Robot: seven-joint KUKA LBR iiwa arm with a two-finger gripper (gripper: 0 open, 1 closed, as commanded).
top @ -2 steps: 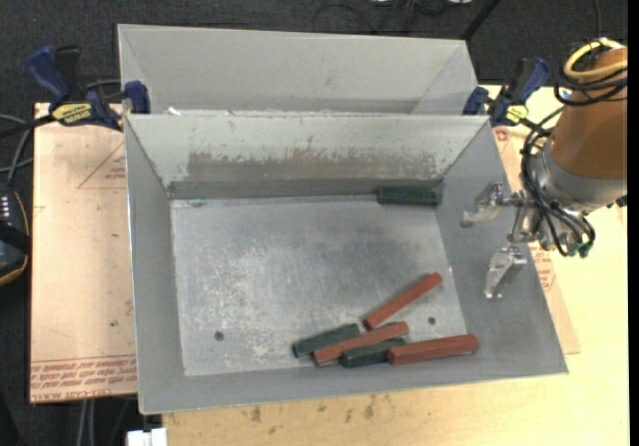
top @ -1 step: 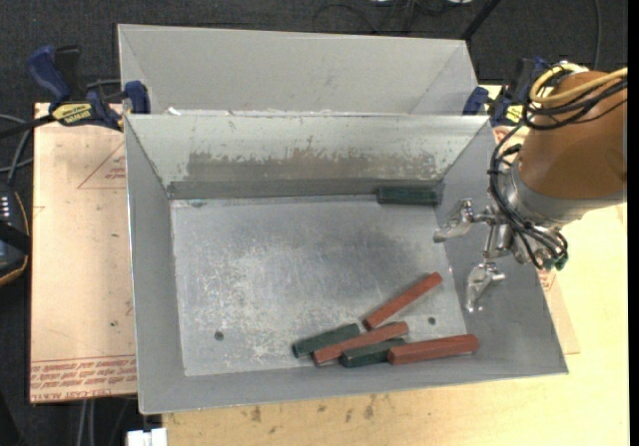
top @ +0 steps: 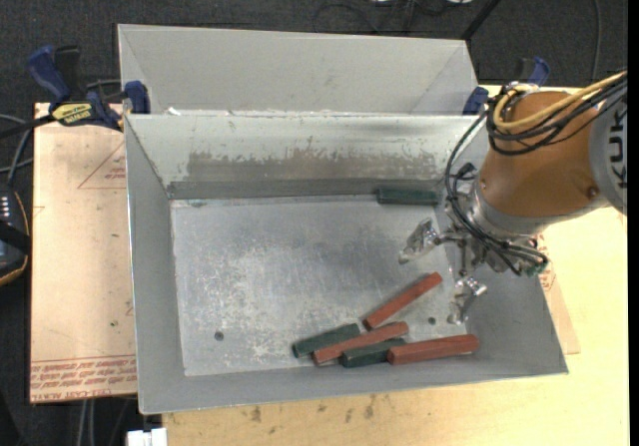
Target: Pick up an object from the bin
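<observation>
Our end effector (top: 462, 296) hangs just beside the slanted red bar (top: 402, 301) at the front right of the bin (top: 150, 264); whether it is released or clenched we cannot tell. The bar looks stiff, light and smooth, so we'd pinch across its narrow middle

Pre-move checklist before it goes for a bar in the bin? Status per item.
1. Gripper inside the bin, right side: ok.
2. Nearest candidate, tilted red bar, just left of the gripper, nothing lying on it: ok.
3. That bar's lower end free of the front heap: not ok, it touches.
4. Heap bars apart enough for a single pick: not ok, red and dark green ones lie against each other.
5. Dark green bar at the back wall, apart from the gripper: ok.
6. Clearance to the bin's right wall: cannot tell.
</observation>
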